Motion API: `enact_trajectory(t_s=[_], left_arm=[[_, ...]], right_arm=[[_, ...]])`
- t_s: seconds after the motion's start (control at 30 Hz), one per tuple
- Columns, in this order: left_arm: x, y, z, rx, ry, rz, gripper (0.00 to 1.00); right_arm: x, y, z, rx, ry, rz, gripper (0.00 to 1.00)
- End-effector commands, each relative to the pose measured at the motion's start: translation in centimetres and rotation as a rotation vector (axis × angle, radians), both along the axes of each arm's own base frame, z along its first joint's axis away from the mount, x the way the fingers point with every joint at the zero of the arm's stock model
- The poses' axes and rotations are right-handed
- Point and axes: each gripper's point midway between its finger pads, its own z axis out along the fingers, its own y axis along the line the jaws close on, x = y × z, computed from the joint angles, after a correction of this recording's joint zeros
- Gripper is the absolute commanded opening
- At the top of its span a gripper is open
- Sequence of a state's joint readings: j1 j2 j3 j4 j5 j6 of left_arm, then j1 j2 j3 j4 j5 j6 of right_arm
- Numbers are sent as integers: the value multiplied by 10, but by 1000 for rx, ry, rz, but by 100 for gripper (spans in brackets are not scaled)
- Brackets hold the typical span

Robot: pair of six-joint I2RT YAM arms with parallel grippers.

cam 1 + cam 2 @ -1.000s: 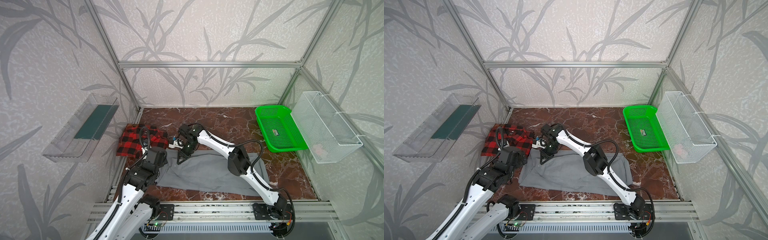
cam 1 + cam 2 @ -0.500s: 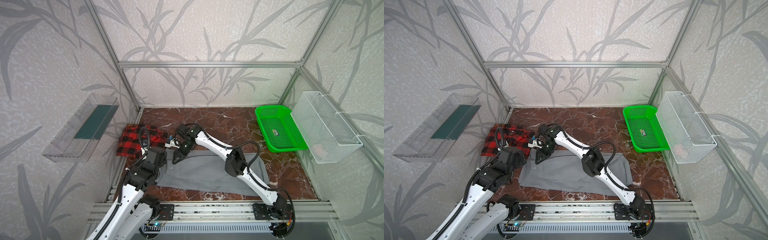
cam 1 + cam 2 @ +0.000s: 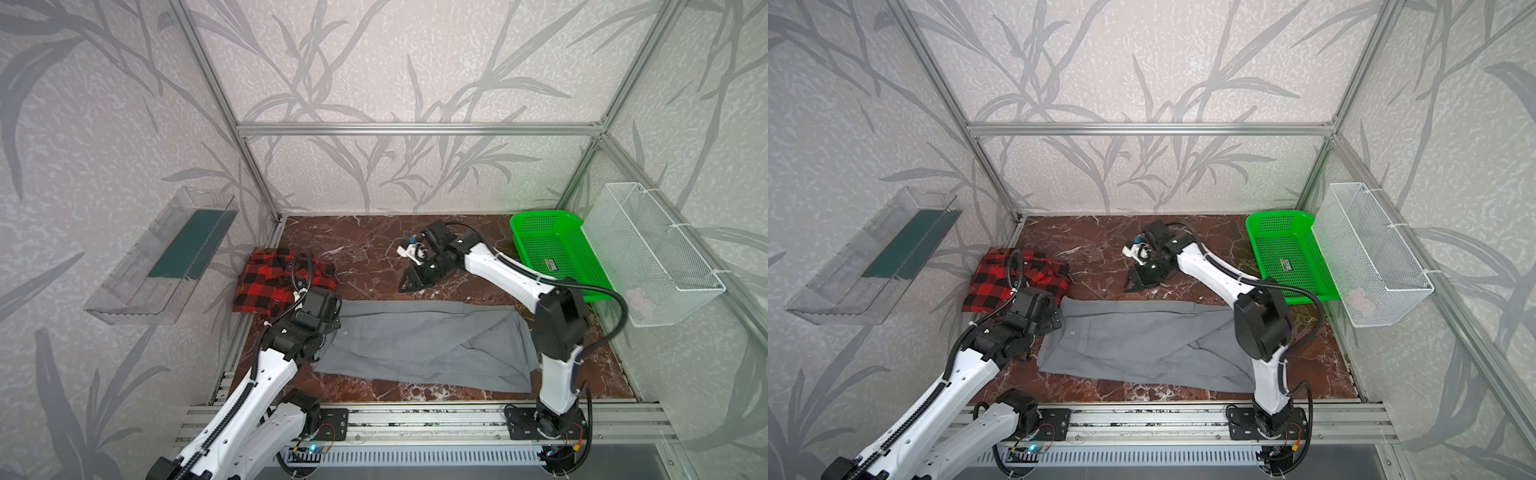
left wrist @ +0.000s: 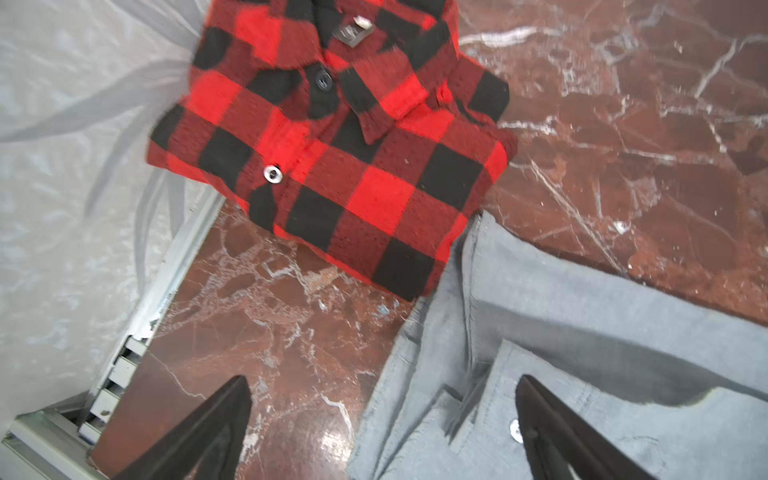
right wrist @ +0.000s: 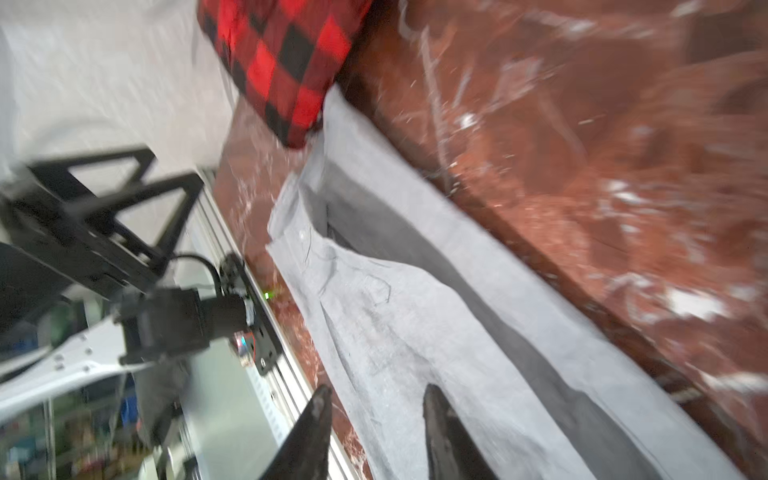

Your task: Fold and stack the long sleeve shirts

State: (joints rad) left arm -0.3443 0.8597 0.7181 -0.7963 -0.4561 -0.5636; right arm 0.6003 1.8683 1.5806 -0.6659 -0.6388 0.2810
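The gray long sleeve shirt [image 3: 424,345] [image 3: 1142,345] lies as a long strip across the front of the marble table [image 3: 365,237]. The red-and-black plaid shirt [image 3: 282,282] [image 4: 332,158] sits folded at the left, touching the gray one's collar end. My left gripper [image 4: 382,386] [image 3: 330,328] hovers wide open over that collar end [image 4: 498,395], holding nothing. Behind the gray shirt's far edge my right gripper [image 3: 409,282] [image 3: 1133,284] [image 5: 376,395] hangs above bare marble, open and holding nothing.
A green plastic basket [image 3: 540,216] stands at the back right. A white wire basket [image 3: 652,253] hangs on the right wall and a clear tray [image 3: 162,257] on the left wall. The aluminium rail [image 3: 415,415] with both arm bases runs along the front.
My right gripper has opened, left the gray shirt's left end and swung back and to the right. The gray shirt now lies flat. The left arm has shifted a little.
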Motion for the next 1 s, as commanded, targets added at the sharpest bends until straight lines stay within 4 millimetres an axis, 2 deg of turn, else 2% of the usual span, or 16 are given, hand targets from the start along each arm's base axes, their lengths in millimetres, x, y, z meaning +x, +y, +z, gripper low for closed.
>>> enact_trajectory(t_s=[0.0, 0.13, 0.23, 0.27, 0.4, 0.5, 0.57, 0.67, 0.87, 0.97], left_arm=[[9, -13, 4, -82, -1, 1, 99], [18, -36, -4, -171, 39, -64, 99], [20, -48, -9, -228, 60, -77, 99], [21, -49, -12, -239, 63, -73, 99], [18, -54, -32, -284, 81, -48, 99], [18, -58, -38, -298, 105, -44, 99], [18, -59, -46, -308, 121, -19, 99], [19, -70, -65, -361, 165, -5, 99], [12, -71, -102, -339, 316, 58, 99], [8, -73, -114, -315, 389, 84, 99]], right_arm=[[22, -38, -22, 32, 29, -260, 37], [15, -110, -57, -47, 62, -526, 37], [0, -153, -84, -140, 106, -674, 36], [-6, -161, -92, -159, 113, -704, 36], [-37, -181, -124, -205, 195, -802, 33], [-55, -197, -142, -252, 223, -881, 33], [-63, -213, -153, -309, 224, -954, 33], [-68, -226, -165, -364, 232, -998, 34], [-50, -233, -180, -432, 221, -975, 34], [-25, -228, -184, -410, 236, -941, 34]])
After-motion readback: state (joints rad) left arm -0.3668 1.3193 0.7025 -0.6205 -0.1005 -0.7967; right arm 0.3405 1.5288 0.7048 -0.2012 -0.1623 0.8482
